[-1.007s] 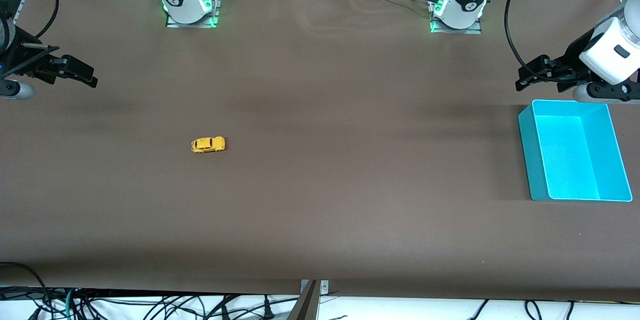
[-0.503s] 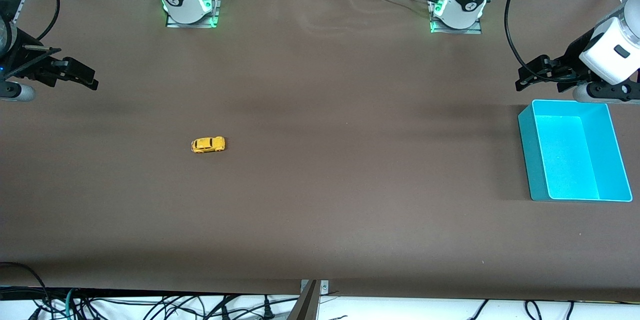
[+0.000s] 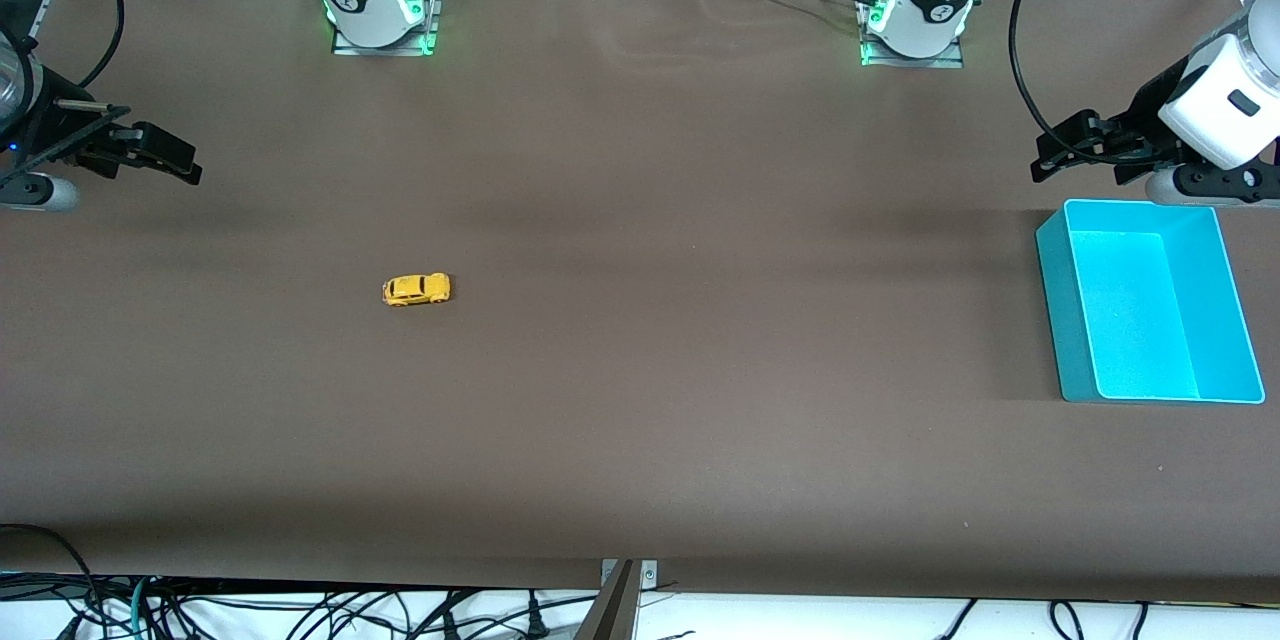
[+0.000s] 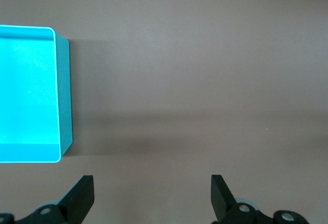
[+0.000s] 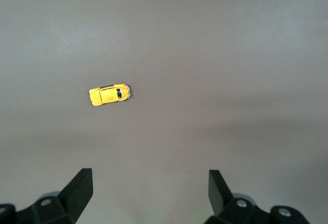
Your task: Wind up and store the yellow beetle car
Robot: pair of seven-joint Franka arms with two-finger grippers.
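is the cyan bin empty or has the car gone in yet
Empty: the cyan bin shows only bare floor. The yellow beetle car sits on the table.

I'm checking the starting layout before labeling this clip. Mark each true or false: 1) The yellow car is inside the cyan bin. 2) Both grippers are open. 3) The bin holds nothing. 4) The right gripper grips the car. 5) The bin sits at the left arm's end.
1) False: the yellow beetle car stands on the table, apart from the cyan bin.
2) True: left gripper and right gripper are open.
3) True.
4) False: it hangs over bare table, holding nothing.
5) True.
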